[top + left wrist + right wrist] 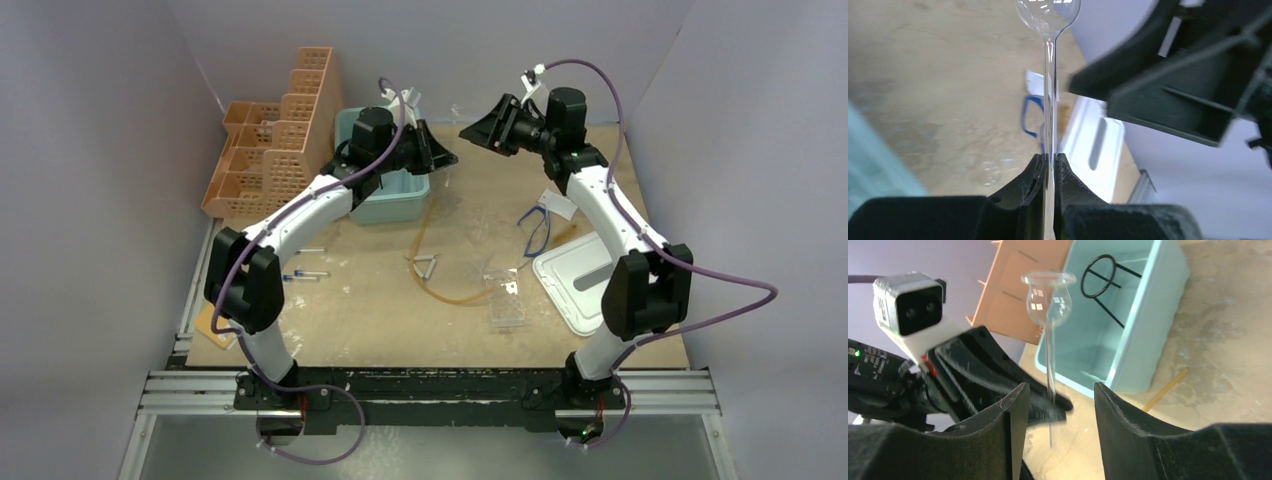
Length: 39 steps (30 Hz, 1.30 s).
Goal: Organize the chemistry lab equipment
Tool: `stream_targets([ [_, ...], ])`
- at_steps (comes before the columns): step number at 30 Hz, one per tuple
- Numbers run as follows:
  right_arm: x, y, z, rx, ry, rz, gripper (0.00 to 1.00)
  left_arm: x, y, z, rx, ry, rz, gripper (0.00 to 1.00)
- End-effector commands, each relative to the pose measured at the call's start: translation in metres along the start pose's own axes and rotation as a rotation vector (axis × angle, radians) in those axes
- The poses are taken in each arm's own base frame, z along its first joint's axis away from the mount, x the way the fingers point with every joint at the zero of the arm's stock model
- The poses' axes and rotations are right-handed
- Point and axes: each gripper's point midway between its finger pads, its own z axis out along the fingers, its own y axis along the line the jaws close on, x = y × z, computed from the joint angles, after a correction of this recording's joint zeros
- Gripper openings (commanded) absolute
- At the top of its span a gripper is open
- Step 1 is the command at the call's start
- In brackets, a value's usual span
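While left hand (pixel 1049 159) clamps glass funnel (pixel 1049 90) stem (bulb beyond) | right hand (pixel 1060 390) apart, near funnel

The left arm (pixel 300 212) and right arm (pixel 612 212) reach toward the top centre of the overhead view, heads turned inward and facing. The left gripper (pixel 1049 159) pinches a thin glass stem (pixel 1049 100). The right gripper (pixel 1059 390) has its jaws spread wide.
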Motion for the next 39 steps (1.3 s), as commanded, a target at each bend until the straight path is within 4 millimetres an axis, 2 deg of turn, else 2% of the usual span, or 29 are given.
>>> stream_targets([
  [1,-0.034,0.015,-0.023,0.082,-0.132,-0.122,0.53,-0.048,0.047,-0.029,-0.245,-0.111,0.04,0.0],
  [3,-0.032,0.007,-0.027,0.127,-0.137,-0.126,0.53,-0.055,0.078,-0.038,-0.427,-0.122,0.041,0.0],
  [5,-0.03,0.003,-0.031,0.157,-0.145,-0.131,0.52,-0.051,0.107,-0.044,-0.577,-0.085,0.054,0.0],
  [8,-0.027,-0.01,-0.036,0.217,-0.154,-0.132,0.52,-0.044,0.139,-0.046,-0.722,-0.046,0.062,0.0],
  [10,-0.022,-0.016,-0.039,0.249,-0.145,-0.131,0.52,-0.037,0.157,-0.04,-0.772,-0.012,0.063,0.0],
  [14,-0.018,-0.022,-0.044,0.286,-0.142,-0.132,0.52,-0.034,0.173,-0.029,-0.802,0.001,0.06,0.0],
  [18,-0.017,-0.027,-0.048,0.315,-0.144,-0.131,0.52,-0.016,0.195,-0.021,-0.843,0.066,0.062,0.0],
  [24,-0.016,-0.033,-0.051,0.347,-0.144,-0.137,0.52,0.015,0.215,-0.001,-0.797,0.169,0.069,0.0],
  [28,-0.016,-0.036,-0.052,0.368,-0.143,-0.142,0.52,0.021,0.225,0.003,-0.807,0.167,0.065,0.0],
  [33,-0.014,-0.059,-0.06,0.478,-0.154,-0.136,0.52,0.031,0.237,0.011,-0.813,0.186,0.063,0.0],
  [37,-0.013,-0.083,-0.078,0.609,-0.18,-0.112,0.52,0.037,0.245,0.017,-0.812,0.19,0.058,0.0],
  [39,-0.012,-0.098,-0.09,0.685,-0.198,-0.105,0.52,0.041,0.248,0.021,-0.798,0.201,0.055,0.03],
])
